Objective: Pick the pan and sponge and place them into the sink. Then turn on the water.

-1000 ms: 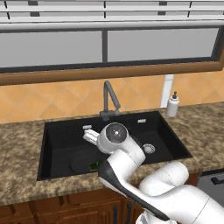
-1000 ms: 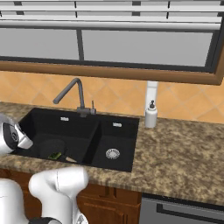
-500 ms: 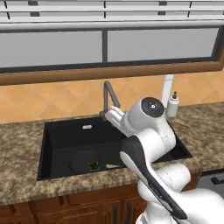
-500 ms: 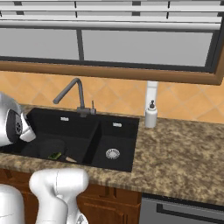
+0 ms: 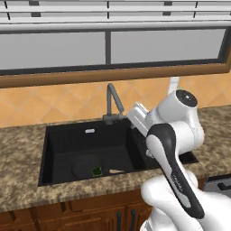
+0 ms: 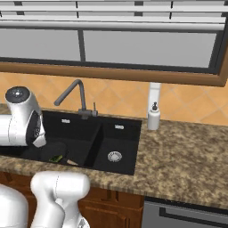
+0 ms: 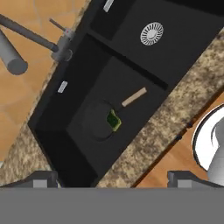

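Observation:
The black pan (image 7: pixel 97 121) lies in the large basin of the black sink (image 7: pixel 94 61), its light-brown handle (image 7: pixel 134 96) pointing toward the divider. On the pan's rim by the handle rests the green sponge (image 7: pixel 114 120). The base views also show the pan (image 5: pixel 86 166) (image 6: pixel 52 150) and sponge (image 5: pixel 96 171) (image 6: pixel 56 157) there. My gripper (image 7: pixel 113 179) hangs open high above the sink, looking down, with nothing between its fingers. The dark grey faucet (image 5: pixel 113 100) (image 6: pixel 72 92) stands behind the sink. No water stream is in view.
A silver drain (image 6: pixel 115 156) sits in the small basin. A white soap dispenser (image 6: pixel 153 116) stands on the granite counter (image 6: pixel 187 147) right of the sink. A window runs along the back wall. A dark appliance front (image 6: pixel 187 216) is below the counter at right.
My arm has swung up and to the right, from low over the large basin to beside the faucet. Pan and sponge have stayed put in the sink.

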